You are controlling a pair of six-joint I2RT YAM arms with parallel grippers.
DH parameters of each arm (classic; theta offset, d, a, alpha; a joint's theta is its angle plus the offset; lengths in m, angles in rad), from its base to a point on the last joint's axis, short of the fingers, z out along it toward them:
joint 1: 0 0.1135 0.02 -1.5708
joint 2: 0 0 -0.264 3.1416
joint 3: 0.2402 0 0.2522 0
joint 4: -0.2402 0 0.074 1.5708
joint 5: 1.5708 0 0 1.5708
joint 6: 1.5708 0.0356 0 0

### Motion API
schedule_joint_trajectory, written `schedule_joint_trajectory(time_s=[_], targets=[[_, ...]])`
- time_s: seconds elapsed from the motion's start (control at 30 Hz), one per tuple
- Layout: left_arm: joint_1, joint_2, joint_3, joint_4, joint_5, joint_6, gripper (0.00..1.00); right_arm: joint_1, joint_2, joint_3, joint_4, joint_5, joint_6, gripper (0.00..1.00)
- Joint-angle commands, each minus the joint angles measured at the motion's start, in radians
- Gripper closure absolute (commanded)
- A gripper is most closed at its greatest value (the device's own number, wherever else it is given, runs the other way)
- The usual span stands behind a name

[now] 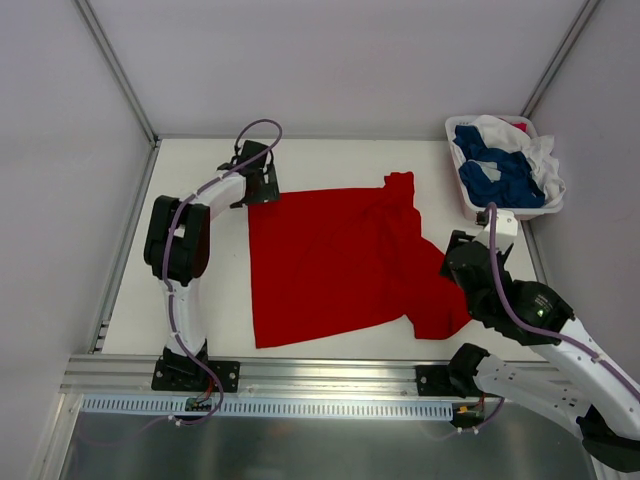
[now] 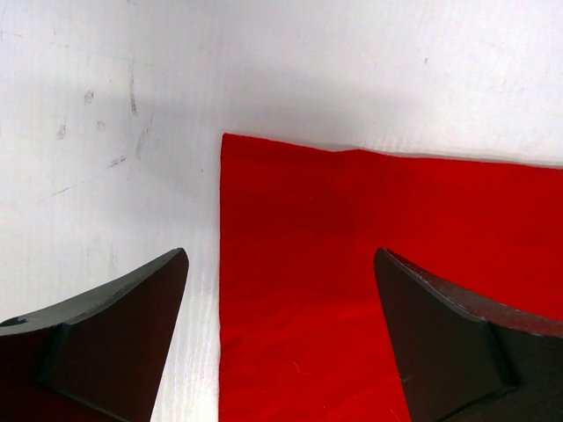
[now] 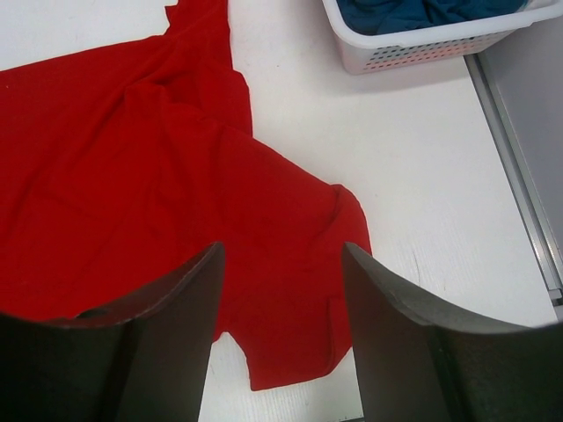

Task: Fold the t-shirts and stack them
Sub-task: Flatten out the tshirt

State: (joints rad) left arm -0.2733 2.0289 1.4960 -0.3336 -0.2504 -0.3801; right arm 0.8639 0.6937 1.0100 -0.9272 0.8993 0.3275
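Top external: red t-shirt lies spread mid-table, not folded yet. Its left part is flat, its right side rumpled around the sleeves. Dark blue t-shirt and white t-shirt sit bunched in the basket at the far right corner. No stack anywhere, so I'd judge the task barely begun: every fold plus stacking is left. Left gripper has its jaws apart, holding nothing, over the shirt's far-left corner. Right gripper is likewise spread and empty, above the near-right sleeve. Basket stands close to the right arm; the rumpled sleeve area probably needs smoothing first.
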Motion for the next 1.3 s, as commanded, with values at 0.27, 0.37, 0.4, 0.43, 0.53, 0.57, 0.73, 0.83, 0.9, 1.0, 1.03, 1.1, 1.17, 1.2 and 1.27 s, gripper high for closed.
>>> schedule_joint_trajectory(time_s=[0.27,0.37,0.4,0.43,0.53,0.57,0.73,0.83,0.9,1.0,1.03,1.1,1.17,1.2,1.27], targets=[[0.009,0.103,0.113,-0.096,0.007,0.023,0.12,0.006,-0.036,0.036,0.016,-0.007,-0.033,0.41],[0.013,0.114,0.124,-0.104,0.013,0.021,0.39,0.006,-0.040,0.038,0.016,-0.005,-0.036,0.41],[0.016,0.114,0.127,-0.105,0.013,0.023,0.48,0.006,-0.043,0.038,0.016,-0.005,-0.036,0.41],[0.016,0.114,0.130,-0.107,0.005,0.023,0.56,0.004,-0.042,0.036,0.019,-0.007,-0.036,0.41],[0.020,0.109,0.132,-0.119,-0.015,0.030,0.96,0.006,-0.043,0.030,0.022,-0.008,-0.035,0.41],[0.026,0.103,0.130,-0.122,-0.036,0.035,1.00,0.006,-0.045,0.027,0.024,-0.008,-0.035,0.41],[0.052,0.067,0.115,-0.147,-0.090,0.033,1.00,0.007,-0.043,0.016,0.034,-0.010,-0.041,0.41],[0.069,0.036,0.115,-0.182,-0.162,0.035,1.00,0.004,-0.037,0.009,0.039,-0.007,-0.048,0.41],[0.092,0.004,0.100,-0.205,-0.205,0.033,1.00,0.006,-0.033,-0.008,0.059,-0.005,-0.059,0.40],[0.117,-0.044,0.079,-0.211,-0.248,0.040,1.00,0.004,-0.017,-0.022,0.080,-0.010,-0.068,0.40],[0.138,-0.061,0.070,-0.212,-0.254,0.043,1.00,0.004,-0.011,-0.028,0.091,-0.017,-0.071,0.40],[0.163,-0.073,0.066,-0.219,-0.273,0.049,1.00,0.006,0.001,-0.030,0.096,-0.019,-0.074,0.39],[0.200,-0.090,0.064,-0.223,-0.271,0.046,1.00,0.004,0.004,-0.033,0.102,-0.026,-0.080,0.39],[0.210,-0.091,0.064,-0.226,-0.274,0.046,1.00,0.006,0.004,-0.034,0.108,-0.030,-0.085,0.39],[0.241,-0.091,0.070,-0.229,-0.286,0.047,1.00,0.006,0.003,-0.037,0.116,-0.034,-0.090,0.39]])
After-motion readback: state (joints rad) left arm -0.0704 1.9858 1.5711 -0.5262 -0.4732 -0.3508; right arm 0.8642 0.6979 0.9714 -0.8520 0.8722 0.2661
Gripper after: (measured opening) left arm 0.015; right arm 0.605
